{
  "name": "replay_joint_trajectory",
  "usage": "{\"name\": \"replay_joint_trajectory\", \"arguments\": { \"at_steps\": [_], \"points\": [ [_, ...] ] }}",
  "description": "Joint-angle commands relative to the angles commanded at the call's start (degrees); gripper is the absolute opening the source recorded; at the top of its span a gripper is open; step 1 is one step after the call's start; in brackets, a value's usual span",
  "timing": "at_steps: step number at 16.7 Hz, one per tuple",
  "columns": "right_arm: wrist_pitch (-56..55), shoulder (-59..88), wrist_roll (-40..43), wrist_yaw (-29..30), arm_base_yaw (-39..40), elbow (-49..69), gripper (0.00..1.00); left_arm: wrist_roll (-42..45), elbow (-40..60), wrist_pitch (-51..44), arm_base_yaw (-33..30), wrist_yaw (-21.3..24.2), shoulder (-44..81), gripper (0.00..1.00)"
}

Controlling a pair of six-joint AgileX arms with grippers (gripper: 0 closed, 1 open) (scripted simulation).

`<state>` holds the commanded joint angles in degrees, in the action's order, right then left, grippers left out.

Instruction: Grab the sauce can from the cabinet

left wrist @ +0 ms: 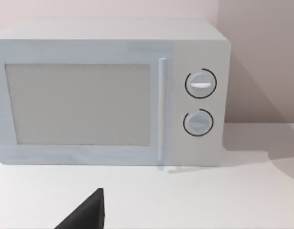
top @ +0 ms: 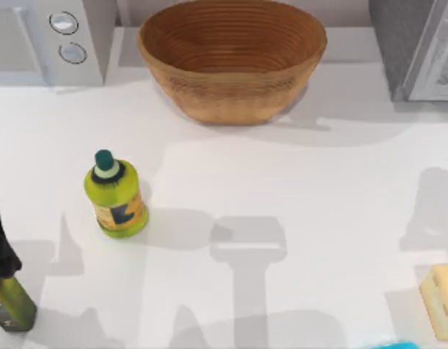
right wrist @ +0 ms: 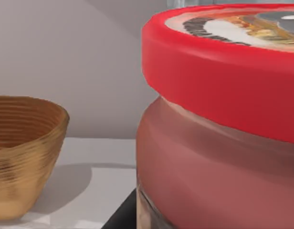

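- Top view: a woven basket point(top: 232, 59) sits far centre on the white counter point(top: 297, 218), the white appliance point(top: 49, 40) far left, the grey cabinet point(top: 417, 47) far right. A yellow-green bottle point(top: 116, 193) stands left of centre; a yellow block point(top: 442, 298) lies near right.
- Left wrist view: the appliance faces the camera, two knobs point(left wrist: 200, 102) beside its door; whether the left tool is apart or together I cannot tell.
- Right wrist view: the sauce can point(right wrist: 223, 129) looms very close, red rim uppermost, basket beyond; the right tool's state I cannot tell.
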<state>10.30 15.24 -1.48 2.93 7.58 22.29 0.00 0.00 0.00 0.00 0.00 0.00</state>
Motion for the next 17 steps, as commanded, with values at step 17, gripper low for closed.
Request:
{"name": "replay_joint_trajectory", "arguments": {
  "at_steps": [17],
  "points": [
    [-13.7, -11.4, 1.4, -2.9, -5.6, -21.7, 0.0, 0.0, 0.0, 0.0, 0.0, 0.0, 0.0, 1.0]
  ]
}}
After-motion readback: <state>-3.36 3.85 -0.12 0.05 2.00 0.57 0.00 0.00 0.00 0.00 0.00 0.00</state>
